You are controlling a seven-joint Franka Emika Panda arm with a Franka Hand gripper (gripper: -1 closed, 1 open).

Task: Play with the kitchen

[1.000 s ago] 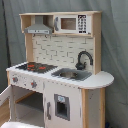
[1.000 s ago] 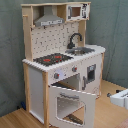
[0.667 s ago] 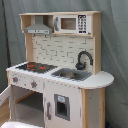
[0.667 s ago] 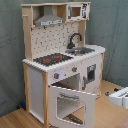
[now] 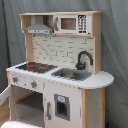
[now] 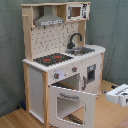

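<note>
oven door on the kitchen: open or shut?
Open. In the second exterior view the oven door stands upright, swung open sideways from the kitchen, in front of the oven cavity.

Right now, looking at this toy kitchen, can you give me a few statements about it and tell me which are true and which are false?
1. The oven door of the kitchen hangs open. True.
2. The faucet is bright yellow. False: it is black.
3. The stove has red rings. True.
4. The grey hood sits directly above the sink. False: it sits above the stove.
5. A white gripper shows at the second exterior view's right edge. True.
</note>
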